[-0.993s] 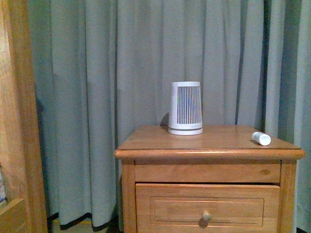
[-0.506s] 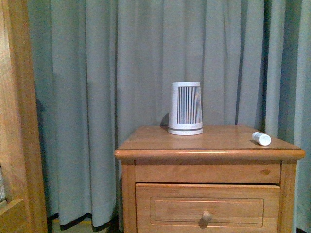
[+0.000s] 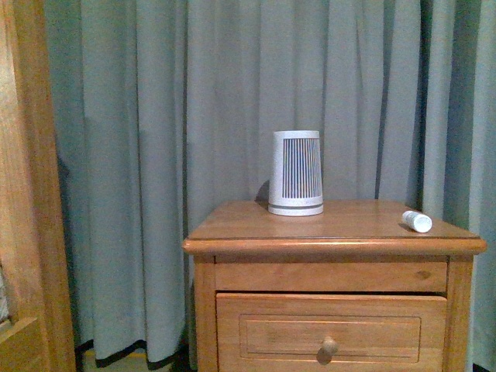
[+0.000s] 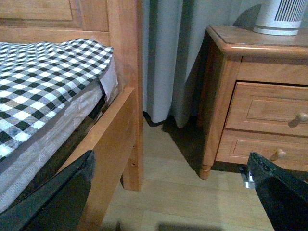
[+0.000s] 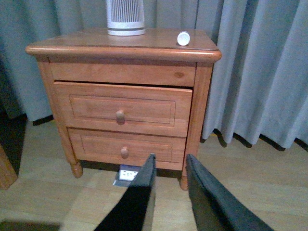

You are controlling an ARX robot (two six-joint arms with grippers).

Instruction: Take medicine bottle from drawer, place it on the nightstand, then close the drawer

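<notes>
front: medicine bottle lies on its side near right edge of nightstand top, well apart from ribbed device; drawer closed | left wrist: left pincer spread wide, empty, beside bed frame | right wrist: right pincer nearly together, empty, low before nightstand

Both grippers were matte black: the right gripper showed two long, flat, tapering jaws, the left gripper two broad dark slabs.
</notes>
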